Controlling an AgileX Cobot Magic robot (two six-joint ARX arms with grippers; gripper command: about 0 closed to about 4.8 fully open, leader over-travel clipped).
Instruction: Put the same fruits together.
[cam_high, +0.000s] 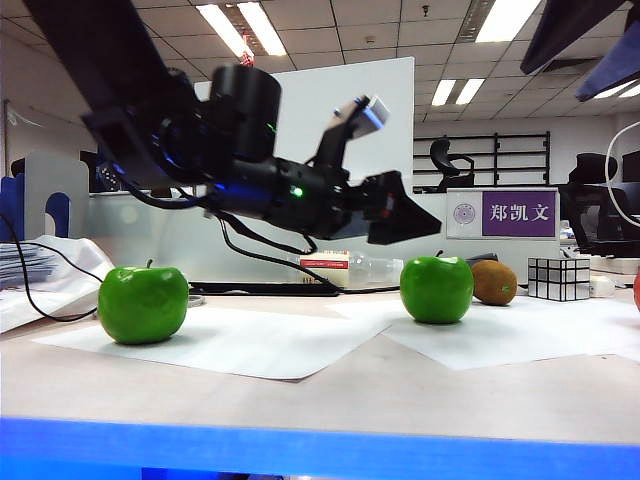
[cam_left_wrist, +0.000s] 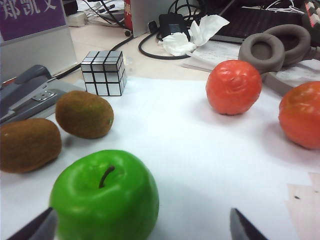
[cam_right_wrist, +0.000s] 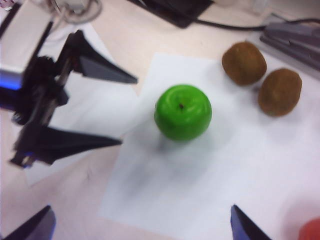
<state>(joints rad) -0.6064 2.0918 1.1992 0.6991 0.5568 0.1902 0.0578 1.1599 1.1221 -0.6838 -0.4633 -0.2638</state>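
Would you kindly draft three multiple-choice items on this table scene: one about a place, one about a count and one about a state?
1. Where do the two kiwis lie?
A. Side by side near the mirrored cube
B. On top of the cube
C. One at each end of the table

2. How many green apples are on the table?
A. One
B. Two
C. Three

3. How does the left gripper stand?
A. Shut on a kiwi
B. Shut on an apple
C. Open, holding nothing

Answers:
1 A: the left wrist view shows them together by the cube.
2 B: the exterior view shows one on each paper sheet.
3 C: in the right wrist view its fingers are spread in the air beside an apple.
The right gripper, high up and to the right of the same apple, is open too.
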